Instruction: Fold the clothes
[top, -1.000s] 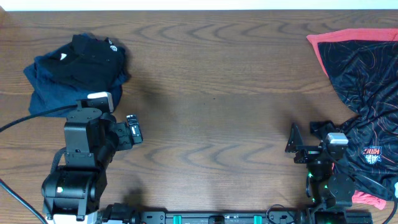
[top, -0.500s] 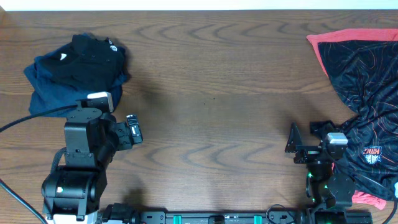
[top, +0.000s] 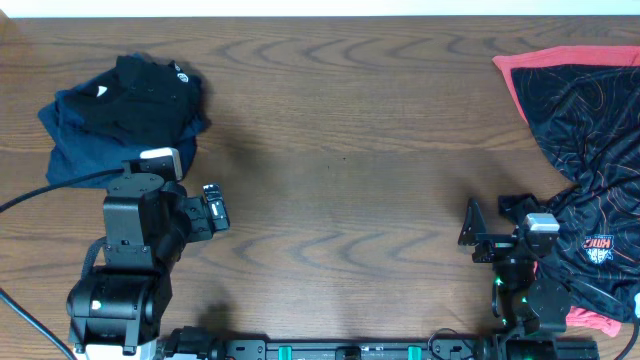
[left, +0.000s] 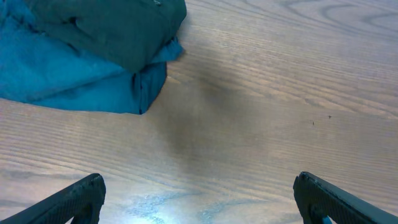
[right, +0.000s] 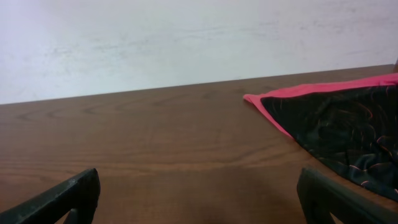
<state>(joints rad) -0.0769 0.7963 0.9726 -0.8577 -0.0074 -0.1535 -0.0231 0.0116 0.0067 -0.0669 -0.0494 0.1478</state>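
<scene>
A folded pile of dark blue and black clothes lies at the back left of the table; its blue edge shows in the left wrist view. A black shirt with red trim and a white logo lies spread out at the right; its corner shows in the right wrist view. My left gripper is open and empty, just right of and below the pile. My right gripper is open and empty over bare wood, just left of the black and red shirt.
The brown wooden table runs between the two garments. A pale wall stands behind the table's far edge. A black cable runs from the left arm off the left side.
</scene>
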